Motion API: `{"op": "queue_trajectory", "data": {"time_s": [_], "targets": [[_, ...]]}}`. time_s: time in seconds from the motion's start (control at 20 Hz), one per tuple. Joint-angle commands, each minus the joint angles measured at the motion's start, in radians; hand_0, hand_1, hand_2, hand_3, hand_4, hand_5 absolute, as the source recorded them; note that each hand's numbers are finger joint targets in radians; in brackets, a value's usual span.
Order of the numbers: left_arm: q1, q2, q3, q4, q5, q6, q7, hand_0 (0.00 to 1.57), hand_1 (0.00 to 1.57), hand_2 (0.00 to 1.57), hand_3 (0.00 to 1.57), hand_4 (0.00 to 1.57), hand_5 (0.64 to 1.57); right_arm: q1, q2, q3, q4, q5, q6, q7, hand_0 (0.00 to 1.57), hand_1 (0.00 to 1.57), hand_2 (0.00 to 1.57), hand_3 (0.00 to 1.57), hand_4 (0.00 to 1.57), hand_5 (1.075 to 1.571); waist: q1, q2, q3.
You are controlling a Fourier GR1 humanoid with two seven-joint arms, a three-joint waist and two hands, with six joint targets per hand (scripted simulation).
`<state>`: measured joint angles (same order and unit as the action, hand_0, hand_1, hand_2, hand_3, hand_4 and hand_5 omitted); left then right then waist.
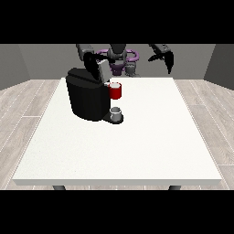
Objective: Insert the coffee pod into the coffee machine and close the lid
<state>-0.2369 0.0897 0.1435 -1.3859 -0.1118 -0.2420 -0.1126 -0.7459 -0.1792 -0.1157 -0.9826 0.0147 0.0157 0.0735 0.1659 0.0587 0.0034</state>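
Observation:
The black coffee machine point(87, 96) stands on the white table point(137, 146) left of centre. Its grey lid point(102, 68) is tilted up. A red pod holder point(116, 92) juts from the machine's front, with something pale at its top; I cannot tell whether that is the pod. Below the holder, a small grey cup point(116, 112) sits on the machine's base. The hand at the view's left point(90, 59) is just behind and above the lid, close to it or touching it. The hand at the view's right point(165, 57) hangs above the table's far edge, fingers relaxed and holding nothing.
The robot's torso point(118, 57) is behind the table's far edge. Wooden floor surrounds the table. The machine is the only large thing standing on the tabletop.

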Motion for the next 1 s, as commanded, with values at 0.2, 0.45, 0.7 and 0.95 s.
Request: {"op": "queue_trajectory", "data": {"time_s": [0.2,0.45,0.7,0.95], "targets": [[-0.049,0.0,-0.016,0.0,-0.004,0.004,-0.002,0.0,0.0,0.0,0.0,0.41,1.571,-0.124,0.014,0.041,-0.012,0.039,-0.003,-0.019,0.0,0.0,0.0,0.0,0.0,1.571,0.039,0.054,-0.0036],[-0.07,-0.008,-0.038,0.004,-0.003,-0.014,0.0,0.0,0.0,0.0,0.0,0.36,1.571,-0.186,0.025,0.064,-0.018,0.069,-0.031,0.034,0.0,0.0,0.0,0.0,0.0,1.571,0.095,0.071,-0.0036],[-0.06,-0.014,-0.057,0.027,-0.03,-0.004,-0.039,0.0,0.0,0.0,0.0,0.33,1.571,-0.224,0.001,0.095,-0.065,0.114,-0.042,0.096,0.0,0.0,0.0,0.0,0.2,1.571,0.129,0.077,-0.0049],[-0.105,-0.015,-0.068,0.013,-0.003,-0.041,-0.044,0.0,0.0,0.0,0.0,0.41,1.571,-0.269,-0.032,0.072,-0.088,0.145,-0.09,0.136,0.0,0.0,0.0,0.0,0.24,1.571,0.207,0.119,-0.0043]]}}
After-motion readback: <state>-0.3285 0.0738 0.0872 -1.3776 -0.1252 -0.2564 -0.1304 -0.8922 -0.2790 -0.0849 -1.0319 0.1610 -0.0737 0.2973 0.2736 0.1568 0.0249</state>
